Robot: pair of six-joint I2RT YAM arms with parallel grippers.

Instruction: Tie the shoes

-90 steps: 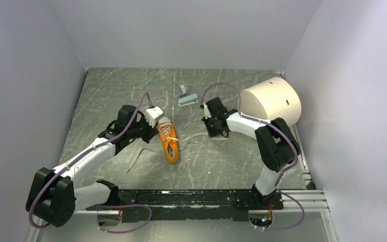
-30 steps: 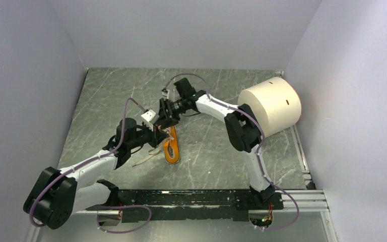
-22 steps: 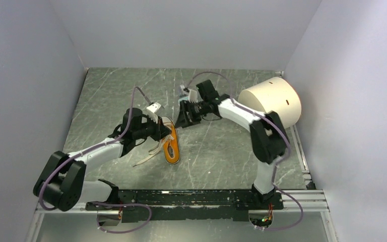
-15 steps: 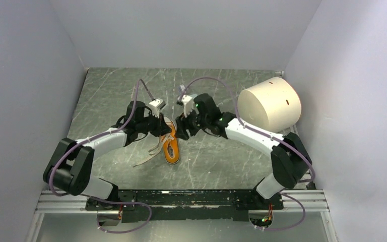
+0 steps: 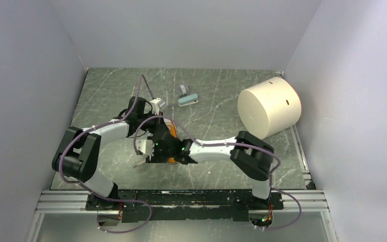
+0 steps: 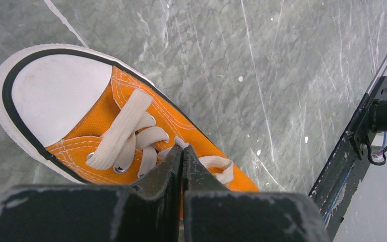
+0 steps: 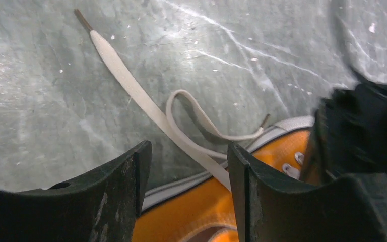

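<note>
The orange shoe (image 6: pixel 146 116) with its white toe cap (image 6: pixel 55 85) lies on the table, mostly hidden under both arms in the top view (image 5: pixel 169 129). My left gripper (image 6: pixel 183 147) is shut over the eyelets, with a bit of cream lace (image 6: pixel 181 141) pinched at its tips. My right gripper (image 7: pixel 186 161) hangs open, low over the shoe's side (image 7: pixel 191 212). A loose lace (image 7: pixel 131 85) runs across the table and passes between the right gripper's fingers (image 7: pixel 138 171) without touching them. In the top view the right gripper (image 5: pixel 150 155) sits on the shoe's near left.
A large cream cylinder (image 5: pixel 269 106) lies at the back right. Two small blue-grey items (image 5: pixel 187 99) sit behind the shoe. A metal rail (image 5: pixel 302 199) runs along the near edge, and grey walls close in both sides.
My right arm swung from the far right of the shoe across to its near left side, low over the loose lace. The left gripper stayed shut at the laces.
</note>
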